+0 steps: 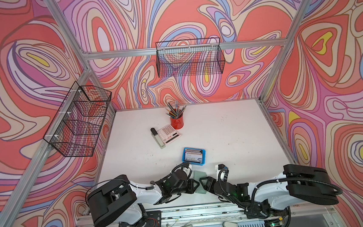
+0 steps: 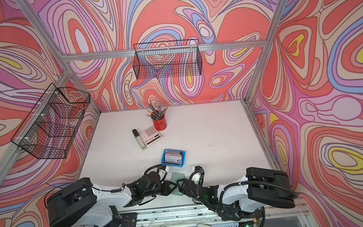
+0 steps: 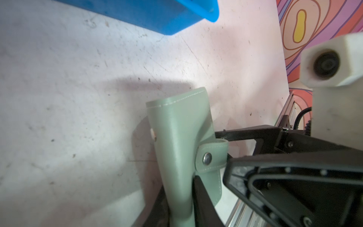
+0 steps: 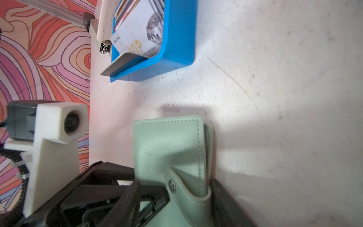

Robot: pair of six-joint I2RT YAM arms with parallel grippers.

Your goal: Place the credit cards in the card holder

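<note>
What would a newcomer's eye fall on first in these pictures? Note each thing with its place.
First comes the swirling coral, lilac and yellow wallpaper on the walls around the white table. Next, at the table's near edge, the left gripper and right gripper meet at the sage-green card holder, the left one pinching it. Just behind them, a bright blue tray holds the credit cards.

Left arm [image 1: 146, 190], right arm [image 1: 264, 185] inward, jaws facing

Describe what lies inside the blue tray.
The blue tray holds a stack of credit cards, a white VIP card on top. Lower cards are mostly covered; only edges show.
</note>
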